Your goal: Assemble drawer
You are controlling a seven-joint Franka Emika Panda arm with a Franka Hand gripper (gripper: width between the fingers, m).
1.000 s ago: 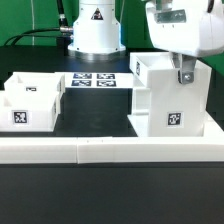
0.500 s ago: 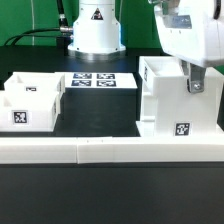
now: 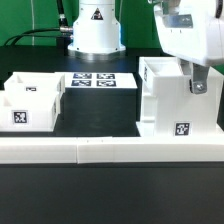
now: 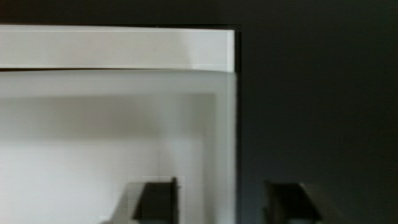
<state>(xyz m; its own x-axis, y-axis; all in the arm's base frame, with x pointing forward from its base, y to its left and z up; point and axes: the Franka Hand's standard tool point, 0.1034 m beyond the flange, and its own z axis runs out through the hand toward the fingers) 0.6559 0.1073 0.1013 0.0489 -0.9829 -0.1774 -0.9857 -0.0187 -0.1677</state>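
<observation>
The big white casing (image 3: pixel 170 100) stands at the exterior view's right, its open side up and a square tag on its front. My gripper (image 3: pixel 195 85) straddles its front wall from above and is part open around it. In the wrist view one of my fingers (image 4: pixel 157 205) is inside the casing and the other is outside over the dark table, with the wall (image 4: pixel 210 120) between them and my gripper (image 4: pixel 221 205) centred on it. Two small white trays (image 3: pixel 30 98) with tags sit together at the exterior view's left, apart from the casing.
The long low white wall strip (image 3: pixel 100 150) runs along the front, and the casing rests against it. The marker board (image 3: pixel 100 80) lies behind the middle. The robot base (image 3: pixel 95 30) stands at the back.
A second ago the casing and my gripper were further left and back. Both shifted to the exterior view's right and toward the front strip, then stayed still.
</observation>
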